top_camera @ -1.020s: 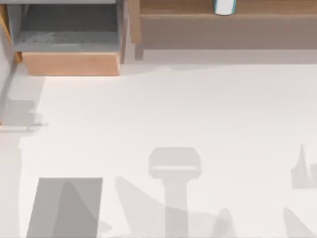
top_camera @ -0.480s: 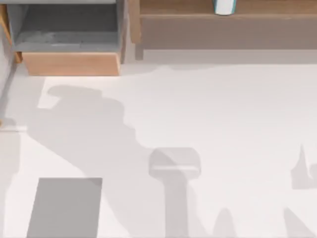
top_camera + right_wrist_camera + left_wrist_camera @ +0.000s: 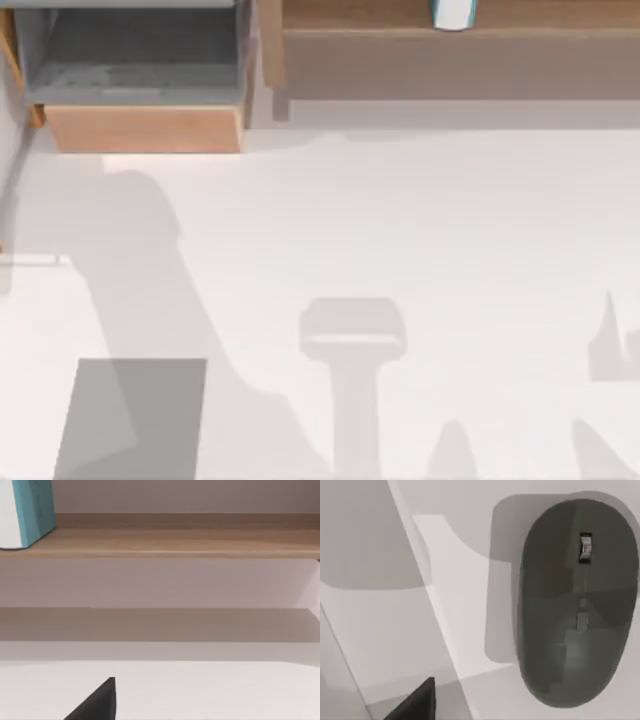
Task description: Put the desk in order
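The broad flat white desk [image 3: 450, 230] lies under both claws and is the biggest thing here. A black bit of the left claw [image 3: 415, 702] pokes into the left wrist view, and I cannot tell if this claw is open or closed. It holds nothing that I can see. Near the left claw, but not touching it, a dark grey egg-shaped computer mouse [image 3: 577, 605] lies flat on the desk, with a little scroll wheel on its back. Soft grey shadows fall on the white top around the mouse. A black bit of the right claw [image 3: 95, 702] shows in the right wrist view, low above the desk, and I cannot tell if it is open or closed either. Out in front of the right claw, well apart from it, stands a long light-brown wooden shelf [image 3: 175, 542]. On that shelf sits a white and blue-green box [image 3: 30, 510]. From above, the shelf runs along the back of the desk on the right, and the box stands on it. At the back on the left, an open light-brown wooden drawer with a grey inside [image 3: 140, 80] sticks out. A flat grey square mouse pad [image 3: 135, 415] lies at the front left of the desk, partly in shadow.
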